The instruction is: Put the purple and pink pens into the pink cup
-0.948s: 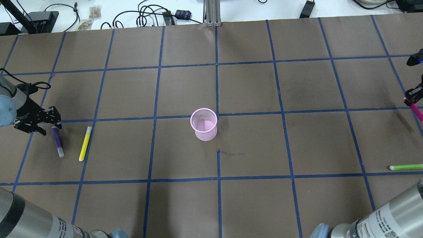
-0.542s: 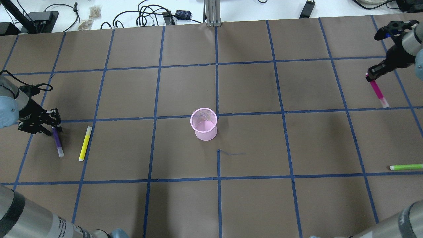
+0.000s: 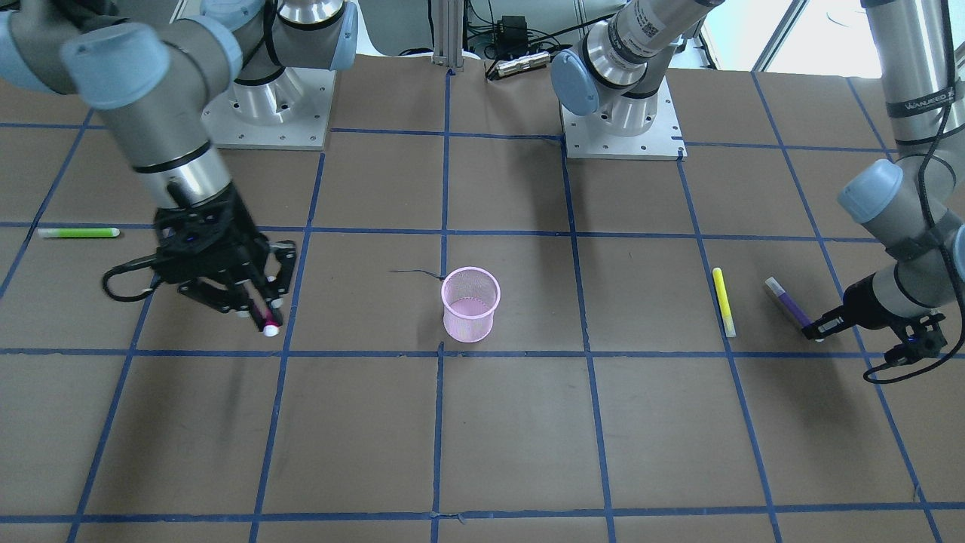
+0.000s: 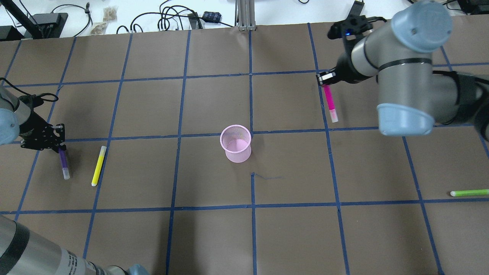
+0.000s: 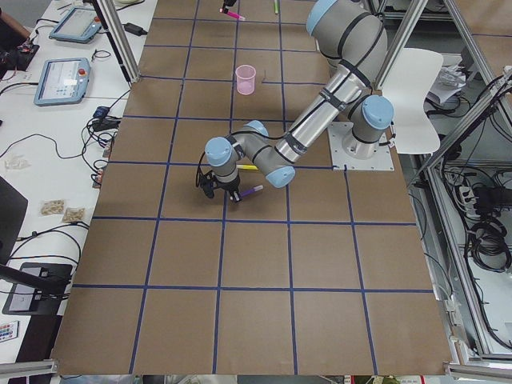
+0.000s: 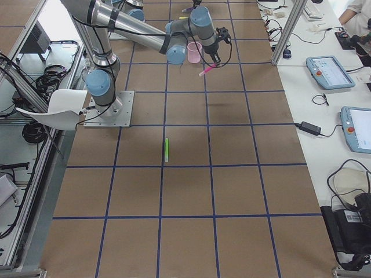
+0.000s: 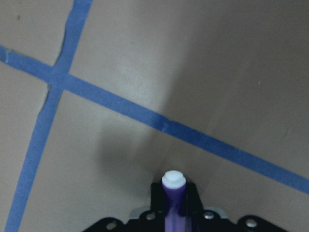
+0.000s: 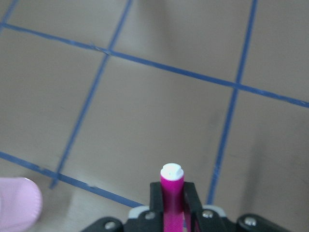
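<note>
The right gripper (image 4: 326,80) is closed narrowly on the pink pen (image 4: 330,102), gripping it at one end so that nearly the whole barrel sticks out past the fingers (image 8: 155,195). The pen hangs clear of the table (image 4: 290,233), off to the cup's (image 4: 235,143) right and well apart from it. Its long axis is tilted, not upright. The white-capped end points down and away from the gripper, and in the overhead view it leans toward the robot's side. In the right wrist view the cup's rim just shows at the lower left corner, away from the pen's tip.

The left gripper (image 4: 59,146) is likewise closed tight on the purple pen (image 4: 63,163), pinching one end, far out to the cup's left. The barrel runs out from the fingertips with its pale cap leading. In the overhead view its long axis lies roughly along the line toward the robot, with the cap nearer the robot. The left side view shows it slanted. Whether its cap touches the table I cannot tell.

A yellow pen (image 4: 98,165) lies flat between the purple pen and the cup, near the purple one and almost parallel to it. A green pen (image 4: 469,193) lies crosswise far to the cup's right, nearer the robot.
</note>
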{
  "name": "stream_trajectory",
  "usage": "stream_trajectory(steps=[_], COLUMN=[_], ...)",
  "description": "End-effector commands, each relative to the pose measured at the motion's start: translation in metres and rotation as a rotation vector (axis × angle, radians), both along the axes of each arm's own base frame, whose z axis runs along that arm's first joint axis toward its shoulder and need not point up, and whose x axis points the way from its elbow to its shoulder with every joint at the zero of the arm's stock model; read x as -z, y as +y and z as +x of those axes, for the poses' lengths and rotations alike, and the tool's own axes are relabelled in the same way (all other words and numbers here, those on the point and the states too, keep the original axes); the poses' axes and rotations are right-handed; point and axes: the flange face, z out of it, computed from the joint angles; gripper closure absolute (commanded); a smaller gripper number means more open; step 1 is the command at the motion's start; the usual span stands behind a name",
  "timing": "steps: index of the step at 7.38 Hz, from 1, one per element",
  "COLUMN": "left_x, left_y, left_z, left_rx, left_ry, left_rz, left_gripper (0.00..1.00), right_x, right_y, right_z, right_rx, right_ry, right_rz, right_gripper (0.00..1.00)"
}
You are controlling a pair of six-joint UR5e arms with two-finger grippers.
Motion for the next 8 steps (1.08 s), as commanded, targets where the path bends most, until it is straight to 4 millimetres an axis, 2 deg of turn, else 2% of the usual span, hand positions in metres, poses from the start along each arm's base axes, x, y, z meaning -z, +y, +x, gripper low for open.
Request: stream_trajectory(steps=[1,2,3,4,5,6,7,8], left_x=[-0.055,-0.087,-0.117,-0.138,-0.147,-0.156,-0.167,-0.182], left_y=[-0.015,-0.027,-0.036,-0.042,-0.045,-0.048,-0.051,-0.054], left_z=[-0.010,-0.027,-0.041,-0.058,-0.073,-0.088,-0.110,-0.139], left_rx=[0.003,0.038,0.041,0.060,0.078,0.069,0.066,0.056], left_ry=[-0.060,-0.084,-0.102,-0.119,-0.125,-0.132,-0.137,-0.142], left_rz=[-0.069,-0.093,-0.124,-0.153,-0.168,-0.186,-0.212,-0.249], left_gripper=[1.00,1.00,1.00,1.00,1.00,1.00,1.00,1.00], right_x=[-0.004,0.000,0.015,0.028,0.029,0.021,0.023,0.032], right_y=[0.060,0.079,0.081,0.073,0.063,0.046,0.041,0.040], right_z=[0.122,0.158,0.175,0.182,0.186,0.192,0.191,0.192], right_rx=[0.061,0.070,0.145,0.157,0.155,0.164,0.184,0.180], right_ry=[-0.134,-0.110,-0.134,-0.166,-0.165,-0.170,-0.142,-0.133], right_rz=[-0.065,-0.105,-0.131,-0.161,-0.171,-0.200,-0.212,-0.196], right_gripper=[1.00,1.00,1.00,1.00,1.00,1.00,1.00,1.00])
